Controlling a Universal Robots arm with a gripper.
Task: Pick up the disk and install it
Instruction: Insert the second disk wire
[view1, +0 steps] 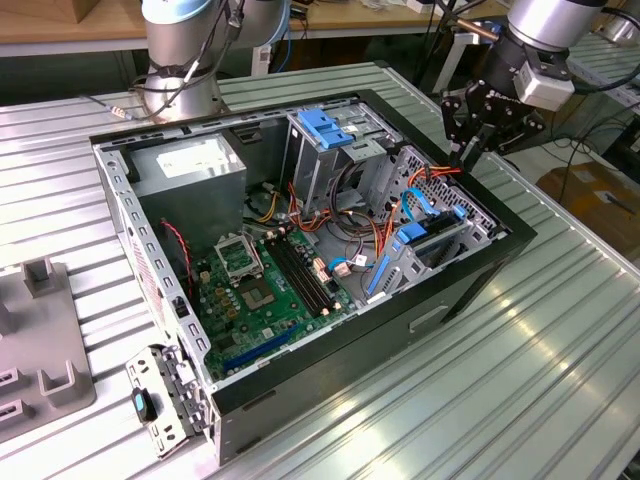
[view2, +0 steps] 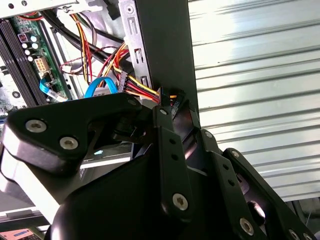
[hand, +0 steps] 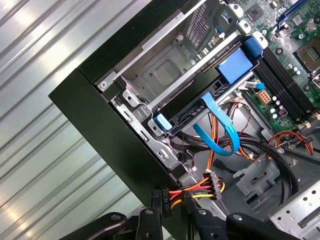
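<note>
The disk lies flat in the lower bay of the open computer case, its blue rails showing at both ends. In the first wrist view the disk is a dark slab between a blue tab and a pale blue rail end. My gripper hangs over the case wall on the exterior view's right, just beyond the disk. A black power connector with red, yellow and orange wires sits between its fingertips. In both wrist views my gripper looks shut on this connector.
A blue data cable loops beside the disk bay. The case also holds a green motherboard, a grey power-supply box and a drive cage with a blue latch. A second arm's base stands behind; a grey fixture is left.
</note>
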